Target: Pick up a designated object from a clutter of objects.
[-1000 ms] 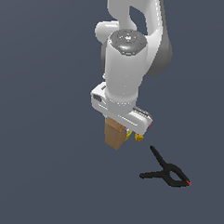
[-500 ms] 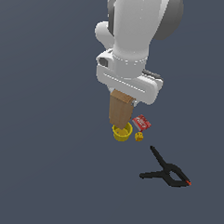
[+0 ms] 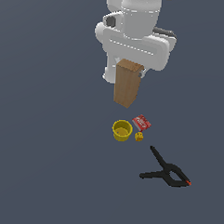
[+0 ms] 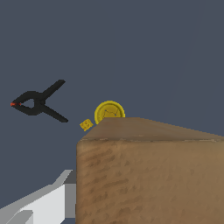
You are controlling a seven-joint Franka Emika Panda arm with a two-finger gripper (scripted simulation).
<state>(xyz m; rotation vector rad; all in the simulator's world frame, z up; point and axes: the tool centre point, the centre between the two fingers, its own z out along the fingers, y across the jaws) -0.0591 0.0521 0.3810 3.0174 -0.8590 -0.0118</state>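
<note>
- The brown box (image 3: 127, 83) hangs upright in the upper middle of the exterior view, its top tucked under the gripper (image 3: 131, 63), clear of the floor and above the other items.
- The jaws themselves are mostly hidden behind the arm's body there; the wrist view shows one pale finger (image 4: 48, 202) flat against the box's side, so the gripper appears clamped on the box.
- Judged risk: the hold sits only at the box's top end, so a quick swing could let the long body pivot or slide out.
- If it dropped, it would likely land on the yellow cup (image 3: 122, 130), the red-and-white packet (image 3: 141, 122) or the tiny yellow cube (image 3: 139, 136) just below.
- The black clamp (image 3: 168, 171), lower right, lies well apart from that fall line.
</note>
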